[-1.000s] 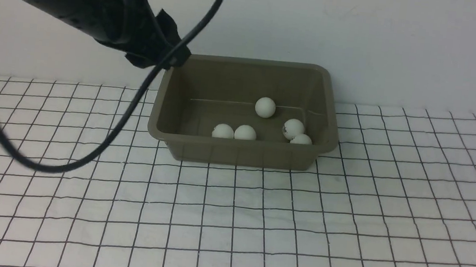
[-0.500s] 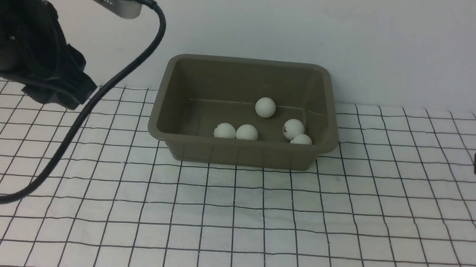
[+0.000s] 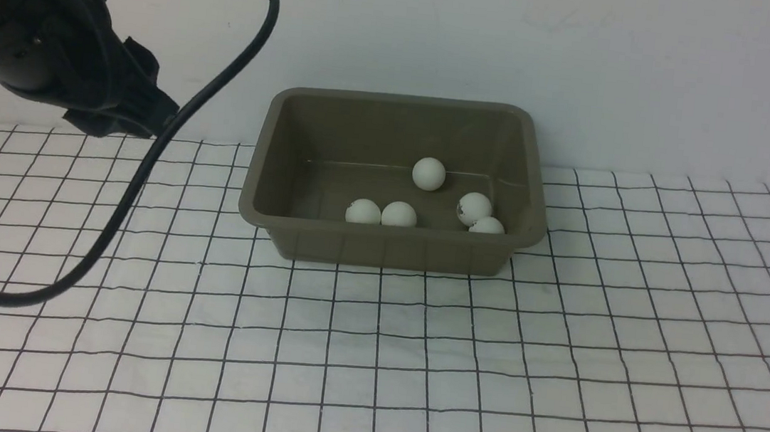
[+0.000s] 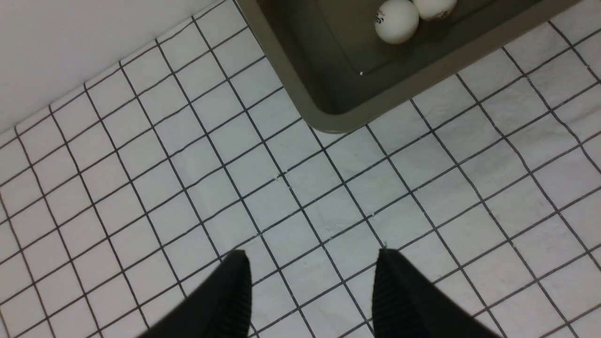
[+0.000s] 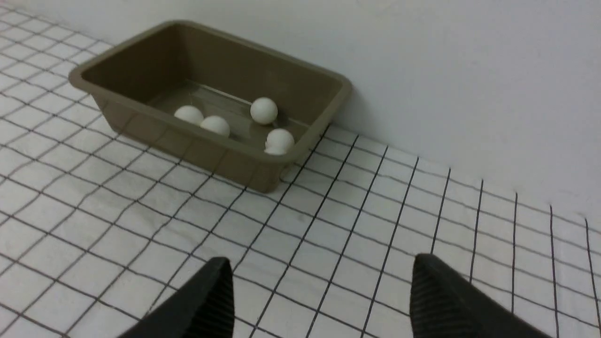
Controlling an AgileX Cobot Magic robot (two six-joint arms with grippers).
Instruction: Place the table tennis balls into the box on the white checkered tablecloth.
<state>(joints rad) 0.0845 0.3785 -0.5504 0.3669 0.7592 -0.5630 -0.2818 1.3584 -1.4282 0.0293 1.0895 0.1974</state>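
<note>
Your left gripper (image 4: 312,263): apart, empty, front view's upper left, nearer | box (image 3: 381,248): centre, table tennis balls (image 3: 429,174) inside | right gripper (image 5: 321,272): apart, empty

1. Five small, matte white table tennis balls (image 3: 429,173).
2. One rectangular olive-grey plastic box (image 3: 404,98) with rounded corners and a flared rim.
3. One white checkered tablecloth (image 3: 412,362) with a thin black grid.
4. One thick black cable (image 3: 146,169).
</note>
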